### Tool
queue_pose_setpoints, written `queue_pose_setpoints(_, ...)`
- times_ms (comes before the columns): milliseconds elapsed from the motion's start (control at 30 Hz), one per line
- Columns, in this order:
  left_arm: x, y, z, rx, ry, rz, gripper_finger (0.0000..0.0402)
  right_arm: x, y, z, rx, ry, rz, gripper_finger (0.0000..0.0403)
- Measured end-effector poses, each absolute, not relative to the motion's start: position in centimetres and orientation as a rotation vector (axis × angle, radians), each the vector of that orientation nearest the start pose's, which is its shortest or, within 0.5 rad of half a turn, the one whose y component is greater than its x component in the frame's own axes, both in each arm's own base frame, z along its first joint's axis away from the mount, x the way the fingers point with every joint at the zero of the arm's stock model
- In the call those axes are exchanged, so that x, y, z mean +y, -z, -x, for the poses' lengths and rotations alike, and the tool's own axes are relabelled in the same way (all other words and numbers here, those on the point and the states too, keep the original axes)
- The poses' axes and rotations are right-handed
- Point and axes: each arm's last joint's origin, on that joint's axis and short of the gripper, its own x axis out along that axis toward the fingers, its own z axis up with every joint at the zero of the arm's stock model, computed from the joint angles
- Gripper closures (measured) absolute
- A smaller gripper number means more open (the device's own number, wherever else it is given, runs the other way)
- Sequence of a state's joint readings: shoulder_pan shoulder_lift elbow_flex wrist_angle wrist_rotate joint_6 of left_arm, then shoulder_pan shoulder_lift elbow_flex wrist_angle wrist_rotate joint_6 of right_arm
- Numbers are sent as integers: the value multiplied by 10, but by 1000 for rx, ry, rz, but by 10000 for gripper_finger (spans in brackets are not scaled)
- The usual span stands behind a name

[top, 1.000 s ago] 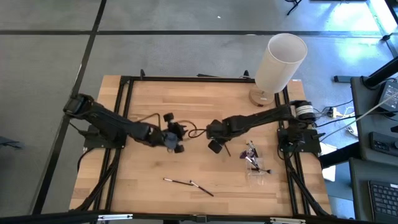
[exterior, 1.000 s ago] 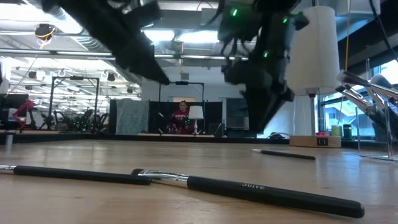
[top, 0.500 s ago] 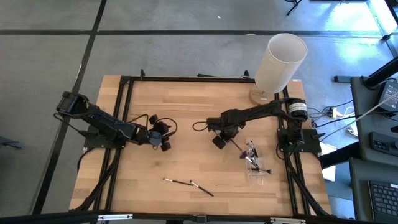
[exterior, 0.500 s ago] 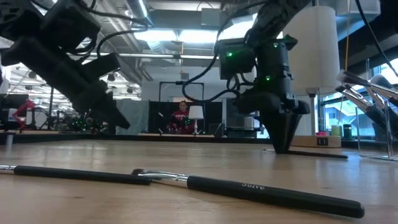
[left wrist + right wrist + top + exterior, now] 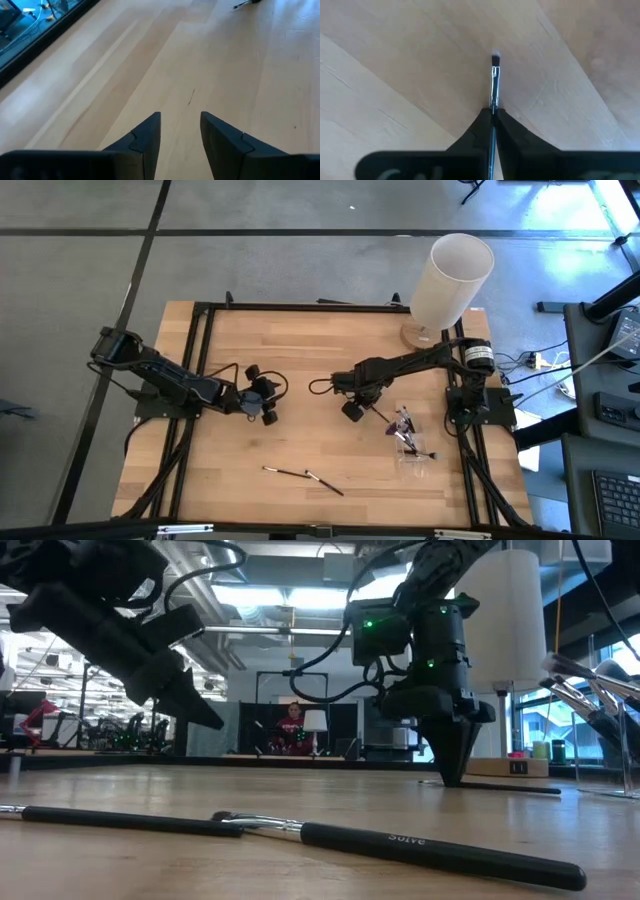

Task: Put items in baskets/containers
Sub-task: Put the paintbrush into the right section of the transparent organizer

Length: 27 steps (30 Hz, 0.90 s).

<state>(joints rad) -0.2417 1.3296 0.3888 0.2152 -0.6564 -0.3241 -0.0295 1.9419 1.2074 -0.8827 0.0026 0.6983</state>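
A thin black brush with a silver ferrule lies on the wooden table, and my right gripper is shut on it, fingers pointing down. Just right of it stands the small clear box with several purple-tipped brushes in it. Two more black brushes lie end to end near the front edge, large in the low view. My left gripper hovers open over bare wood left of centre, with nothing between its fingers. My right gripper pinches the brush's thin handle between its two fingers, just behind the ferrule. The fingers come from above, pointing down, and lie across the brush. The brush lies level on the table, its bristle tip sticking out past the fingers.
A tall white cylinder on a round wooden base stands at the far right corner. Black frame rails run along the table's left, right and far sides. Bare wood lies between the two arms. A person sits far off in the room.
My left gripper has drawn back toward the table's left edge and sunk lower. My right gripper has tipped to point straight down and come down onto the brush on the table. The brushes near the front edge have not moved.
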Motion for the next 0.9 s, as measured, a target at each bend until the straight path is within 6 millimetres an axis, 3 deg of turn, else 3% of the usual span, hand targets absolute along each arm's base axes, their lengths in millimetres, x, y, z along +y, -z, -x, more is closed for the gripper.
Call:
queue_pose_setpoints(200,-34,-138,-216,579,-519,-34,270,-3,-164,-331,1429,562,-502,390)
queue_pose_setpoints(333,-34,-138,-216,584,-523,-38,271,7,-216,-323,1234,516,-480,385)
queue_pose_setpoints(467,-35,-136,-214,600,-524,-26,273,28,-259,-299,1083,495,-384,387)
queue_pose_setpoints(567,-36,-135,-212,615,-526,-19,274,49,-294,-271,954,457,-338,384)
queue_pose_setpoints(700,-36,-135,-212,611,-529,-4,274,76,-326,-232,822,405,-328,384)
queue_pose_setpoints(800,-36,-135,-212,609,-531,1,274,94,-341,-203,753,341,-334,385)
queue_pose_setpoints(900,-36,-135,-212,608,-531,2,274,112,-341,-183,736,266,-327,385)
